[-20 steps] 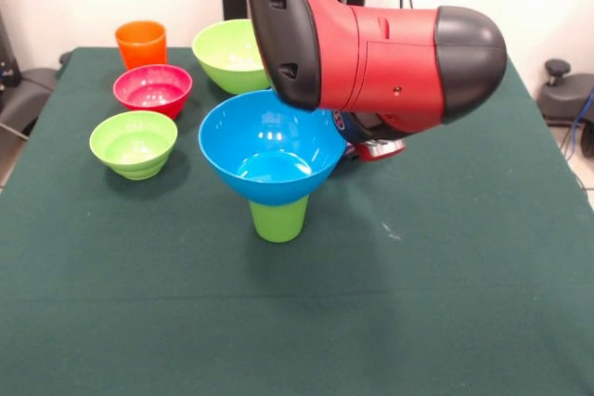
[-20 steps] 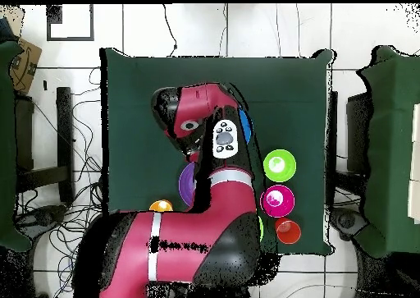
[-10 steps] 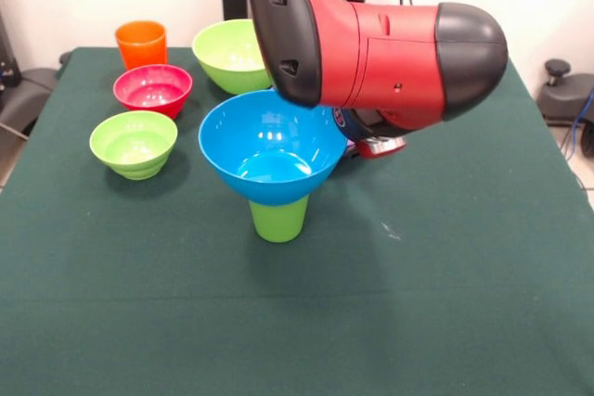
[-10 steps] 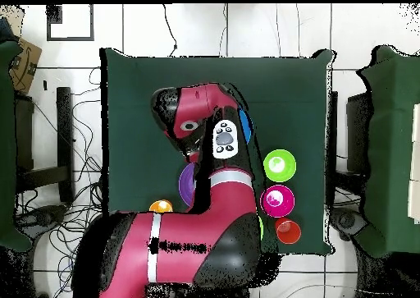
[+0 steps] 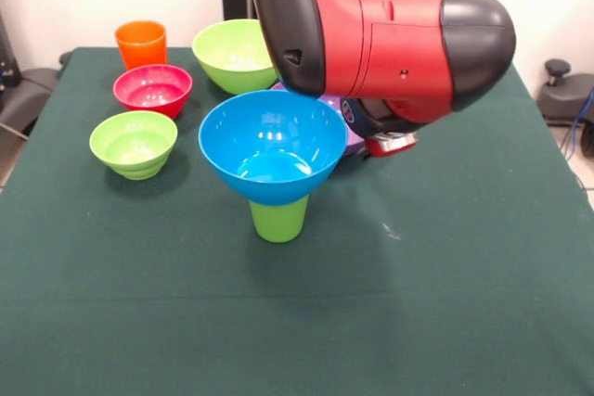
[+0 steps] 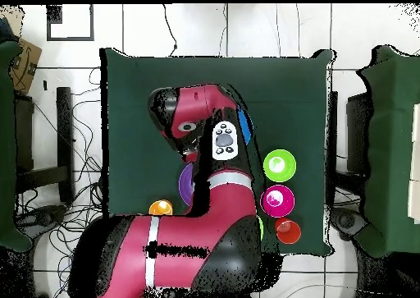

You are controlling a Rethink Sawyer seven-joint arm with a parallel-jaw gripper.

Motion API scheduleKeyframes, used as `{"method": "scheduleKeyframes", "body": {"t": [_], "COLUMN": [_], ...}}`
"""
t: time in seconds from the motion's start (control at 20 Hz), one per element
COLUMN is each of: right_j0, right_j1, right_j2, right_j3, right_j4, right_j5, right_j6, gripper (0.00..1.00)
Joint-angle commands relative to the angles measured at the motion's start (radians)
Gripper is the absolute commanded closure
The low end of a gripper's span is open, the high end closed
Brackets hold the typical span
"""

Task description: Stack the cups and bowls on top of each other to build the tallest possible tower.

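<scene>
A large blue bowl [image 5: 271, 144] sits upright on an upright yellow-green cup [image 5: 278, 219] as a two-piece tower at mid-table. Behind it a sliver of the purple bowl [image 5: 351, 134] shows under the arm; in the overhead view the purple bowl [image 6: 186, 186] peeks out beside the arm. The gripper [image 5: 387, 144] is mostly hidden behind the arm's thick red and black link [image 5: 380, 39], just behind and right of the blue bowl. A large lime bowl [image 5: 232, 55], small red bowl [image 5: 152, 89], small lime bowl [image 5: 134, 143] and orange cup [image 5: 141, 44] stand at the far left.
An orange-yellow cup [image 6: 161, 206] stands near the robot's base. The green cloth table [image 5: 445, 303] stretches wide in front of the tower. The arm link hangs low over the table's far middle.
The arm link has shifted slightly, and an edge of the purple bowl now shows beneath it. The tower and other bowls have not moved.
</scene>
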State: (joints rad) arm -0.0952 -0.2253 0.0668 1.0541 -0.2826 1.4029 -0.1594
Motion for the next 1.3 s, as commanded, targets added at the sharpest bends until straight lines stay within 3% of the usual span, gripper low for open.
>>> {"method": "scheduleKeyframes", "body": {"t": [0.05,1.3], "right_j0": [0.034,0.072], "right_j1": [0.011,0.077], "right_j2": [0.08,0.031], "right_j3": [0.063,0.058], "right_j4": [0.022,0.015], "right_j5": [-0.115,-0.18], "right_j6": [0.251,0.33], "gripper": [0.0,0.0]}}
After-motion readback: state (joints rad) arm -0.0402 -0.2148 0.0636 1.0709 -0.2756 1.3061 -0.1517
